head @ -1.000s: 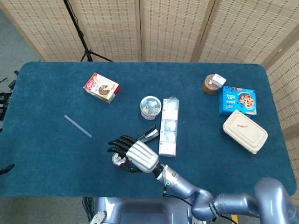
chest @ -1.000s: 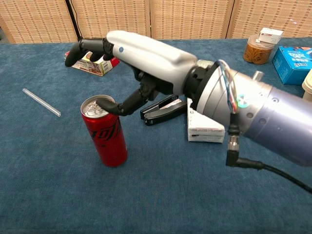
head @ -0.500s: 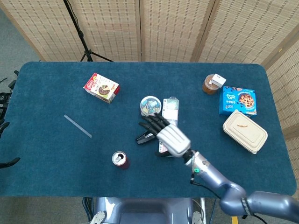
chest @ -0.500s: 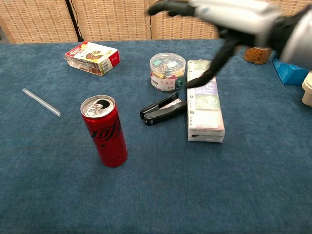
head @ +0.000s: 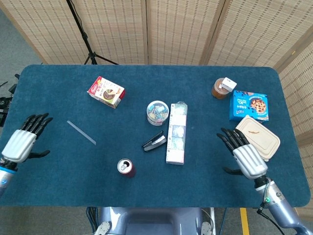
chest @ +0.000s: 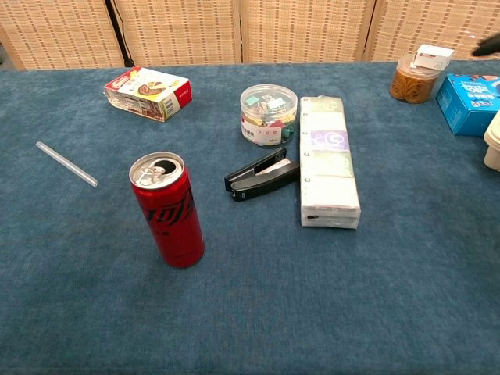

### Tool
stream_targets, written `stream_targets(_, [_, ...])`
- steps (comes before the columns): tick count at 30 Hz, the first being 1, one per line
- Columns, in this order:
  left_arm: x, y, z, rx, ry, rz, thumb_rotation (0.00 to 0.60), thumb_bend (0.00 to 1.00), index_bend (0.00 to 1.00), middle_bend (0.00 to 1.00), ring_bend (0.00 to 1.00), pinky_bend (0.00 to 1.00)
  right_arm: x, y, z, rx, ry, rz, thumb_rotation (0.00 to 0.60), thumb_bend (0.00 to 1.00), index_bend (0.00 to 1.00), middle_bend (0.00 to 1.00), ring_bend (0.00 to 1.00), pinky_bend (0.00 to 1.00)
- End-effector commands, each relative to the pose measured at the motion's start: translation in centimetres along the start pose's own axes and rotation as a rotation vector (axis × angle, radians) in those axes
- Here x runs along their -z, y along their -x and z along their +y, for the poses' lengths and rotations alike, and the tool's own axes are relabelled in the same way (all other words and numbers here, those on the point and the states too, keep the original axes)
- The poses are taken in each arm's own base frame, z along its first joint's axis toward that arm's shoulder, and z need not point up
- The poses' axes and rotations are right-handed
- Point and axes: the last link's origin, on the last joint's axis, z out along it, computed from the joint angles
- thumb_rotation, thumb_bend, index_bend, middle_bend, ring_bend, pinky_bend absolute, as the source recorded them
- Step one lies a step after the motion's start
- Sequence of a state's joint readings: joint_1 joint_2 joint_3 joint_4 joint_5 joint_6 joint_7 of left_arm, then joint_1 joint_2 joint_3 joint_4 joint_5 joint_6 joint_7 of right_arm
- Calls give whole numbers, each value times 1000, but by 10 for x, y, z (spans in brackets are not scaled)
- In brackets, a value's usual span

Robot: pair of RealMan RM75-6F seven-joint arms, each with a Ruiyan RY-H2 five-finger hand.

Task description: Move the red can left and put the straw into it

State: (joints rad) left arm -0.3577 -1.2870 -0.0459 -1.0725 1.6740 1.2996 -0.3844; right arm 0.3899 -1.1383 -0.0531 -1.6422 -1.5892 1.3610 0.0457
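The red can (head: 125, 167) (chest: 169, 209) stands upright on the blue table near the front, its top open, with nothing touching it. The clear straw (head: 81, 132) (chest: 66, 164) lies flat on the cloth to the can's left and further back. My left hand (head: 22, 141) hovers open at the table's left edge, left of the straw. My right hand (head: 244, 156) is open over the right side of the table, far from the can. In the chest view only a dark fingertip (chest: 489, 44) shows at the right edge.
A black stapler (head: 154, 142), a long white packet box (head: 176, 133) and a round tub of clips (head: 158, 112) sit right of the can. A red snack box (head: 106, 91) lies at the back left. A jar (head: 221, 88), a blue cookie box (head: 248, 105) and a beige lunch container (head: 256, 137) are on the right.
My right hand has left the can and swung away to the right side of the table. My left hand has come into view at the left edge. The can has stayed in place.
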Motion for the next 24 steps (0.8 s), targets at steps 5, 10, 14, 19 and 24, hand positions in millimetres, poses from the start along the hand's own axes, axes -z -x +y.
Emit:
stream_targets(5, [-43, 41, 31, -7, 67, -39, 600, 0, 0, 0, 0, 0, 36, 14, 22, -73, 68, 60, 600, 0, 0, 0, 0, 0])
stream_targets(10, [-58, 54, 42, -28, 70, -59, 600, 0, 0, 0, 0, 0, 40, 13, 29, -116, 80, 95, 600, 0, 0, 0, 0, 0])
stream_targets(14, [-71, 61, 51, -40, 71, -71, 600, 0, 0, 0, 0, 0, 40, 10, 33, -114, 69, 101, 600, 0, 0, 0, 0, 0])
stream_targets(19, [-87, 71, 65, -46, 71, -91, 600, 0, 0, 0, 0, 0, 40, 7, 36, -132, 69, 110, 600, 0, 0, 0, 0, 0])
stream_targets(24, [-102, 82, 77, -64, 77, -114, 600, 0, 0, 0, 0, 0, 40, 6, 39, -141, 76, 113, 600, 0, 0, 0, 0, 0])
